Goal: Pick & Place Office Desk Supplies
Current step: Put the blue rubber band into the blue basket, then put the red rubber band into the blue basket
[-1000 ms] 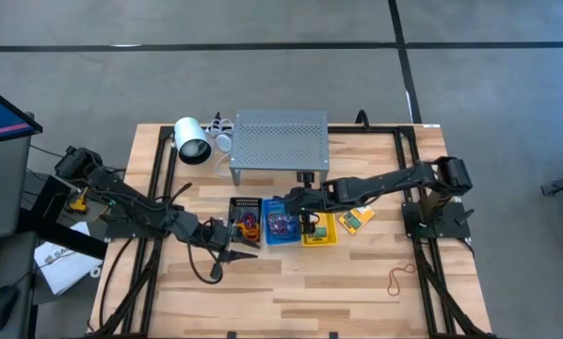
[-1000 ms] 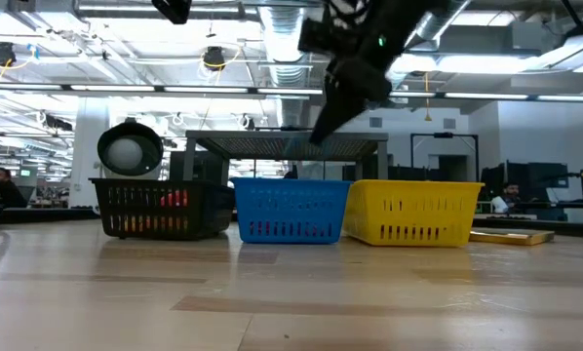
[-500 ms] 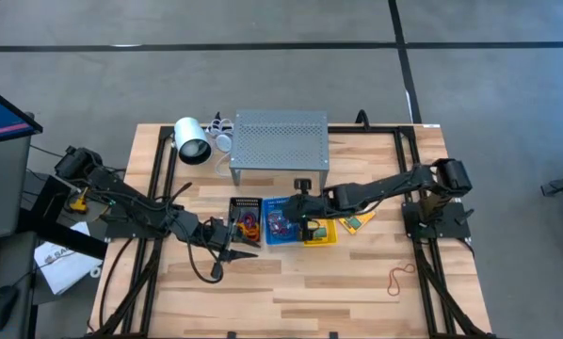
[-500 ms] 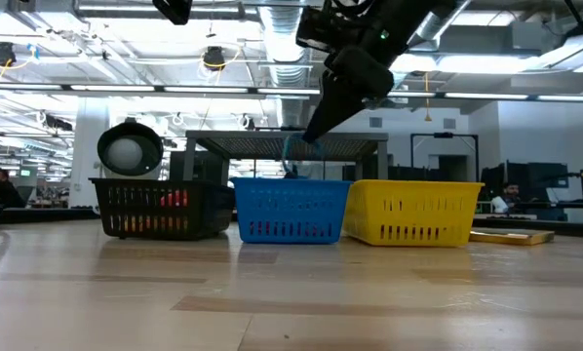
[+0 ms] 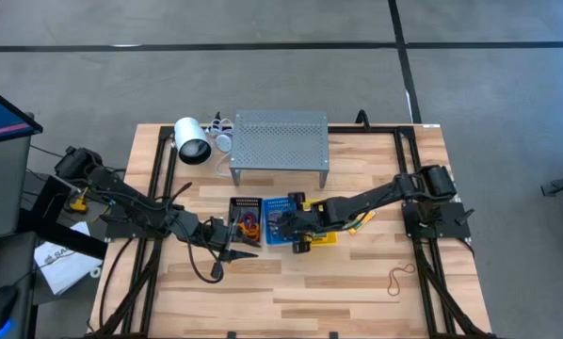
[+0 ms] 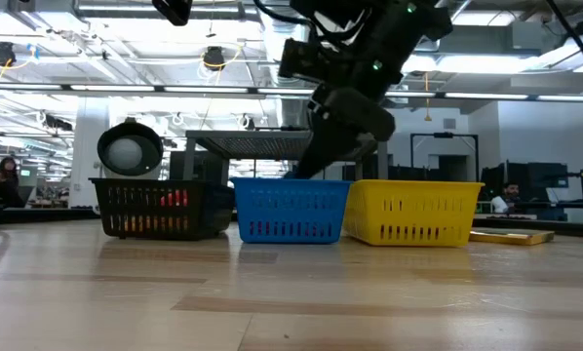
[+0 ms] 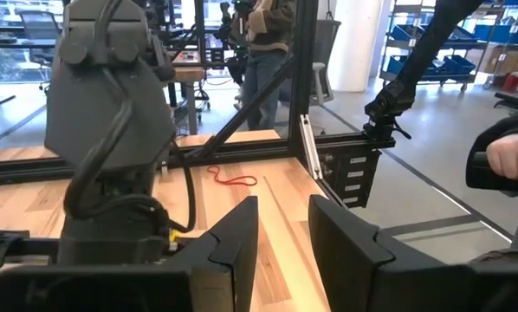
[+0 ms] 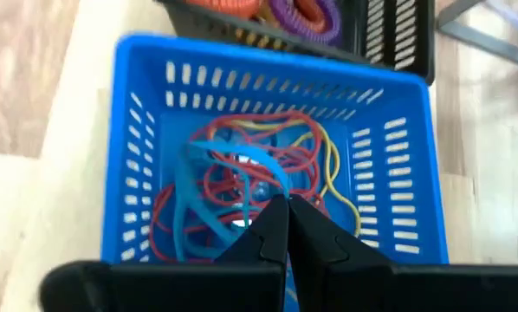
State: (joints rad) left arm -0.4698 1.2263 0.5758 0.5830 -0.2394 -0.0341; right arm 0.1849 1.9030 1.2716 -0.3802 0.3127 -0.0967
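Rubber bands (image 8: 242, 195), red, yellow and blue, lie tangled in the blue basket (image 8: 138, 130), which stands between a black basket (image 5: 245, 221) and a yellow one (image 6: 413, 212) on the desk (image 5: 357, 282). Above it the right tool (image 8: 285, 227) hovers with fingers clenched, apparently pinching a blue band. The left tool (image 7: 281, 238) waits half-spread beside the black basket, grasping nothing. One more band (image 5: 395, 280) lies alone near the desk's right edge.

Wood table (image 5: 291, 282) w/ black frame rails. On it: black basket (image 5: 245, 220), blue basket (image 5: 280, 222), yellow basket (image 5: 321, 233) in a row; grey perforated shelf (image 5: 280, 139) behind. Crayon box (image 5: 356, 220) beside yellow basket; rubber band (image 5: 394, 280) lies near front right corner.
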